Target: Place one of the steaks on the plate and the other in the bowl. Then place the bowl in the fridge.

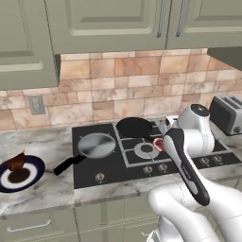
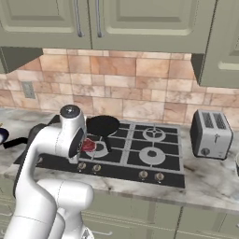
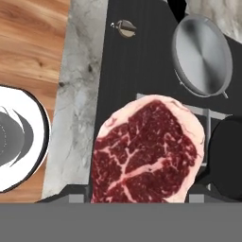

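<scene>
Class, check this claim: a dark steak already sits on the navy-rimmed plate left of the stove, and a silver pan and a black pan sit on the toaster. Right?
One error: the silver pan and black pan sit on the stove, not the toaster, as the left base view shows. The dark steak is indeed on the plate.

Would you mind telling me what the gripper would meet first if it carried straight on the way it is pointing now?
Probably the stove top: it sits directly ahead of the gripper in the hand view, beyond the pinkish-red steak. The jaws already hold the steak.
</scene>
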{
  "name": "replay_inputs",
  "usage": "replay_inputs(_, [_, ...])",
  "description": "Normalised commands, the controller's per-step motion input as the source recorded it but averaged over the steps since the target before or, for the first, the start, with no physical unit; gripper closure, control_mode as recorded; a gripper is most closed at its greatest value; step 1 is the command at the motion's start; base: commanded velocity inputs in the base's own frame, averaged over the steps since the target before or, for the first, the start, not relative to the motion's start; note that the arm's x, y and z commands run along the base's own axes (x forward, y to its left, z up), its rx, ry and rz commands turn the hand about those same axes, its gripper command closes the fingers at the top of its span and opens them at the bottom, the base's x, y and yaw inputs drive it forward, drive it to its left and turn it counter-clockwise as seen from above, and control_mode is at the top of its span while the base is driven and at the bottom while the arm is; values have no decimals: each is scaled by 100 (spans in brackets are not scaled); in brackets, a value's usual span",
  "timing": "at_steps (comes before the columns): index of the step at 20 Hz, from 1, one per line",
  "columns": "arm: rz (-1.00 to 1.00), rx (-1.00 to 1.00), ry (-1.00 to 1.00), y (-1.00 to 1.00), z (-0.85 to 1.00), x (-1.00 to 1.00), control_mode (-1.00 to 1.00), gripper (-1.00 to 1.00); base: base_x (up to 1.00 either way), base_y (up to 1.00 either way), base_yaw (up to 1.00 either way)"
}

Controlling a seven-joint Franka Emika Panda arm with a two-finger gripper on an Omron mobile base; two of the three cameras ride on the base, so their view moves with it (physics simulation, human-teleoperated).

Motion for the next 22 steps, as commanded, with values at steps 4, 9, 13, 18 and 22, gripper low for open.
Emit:
replay_inputs(4, [0,0,0,0,0,0,100,100,-26,-4,-11])
replay_inputs(9, [0,0,0,0,0,0,100,100,-39,-15,-15])
replay_inputs(13, [0,0,0,0,0,0,100,100,-34,-18,-14])
replay_inputs(18, [0,0,0,0,0,0,100,100,-17,-42,-10])
replay_inputs(22, [0,0,0,0,0,0,100,100,-2,-68,-6])
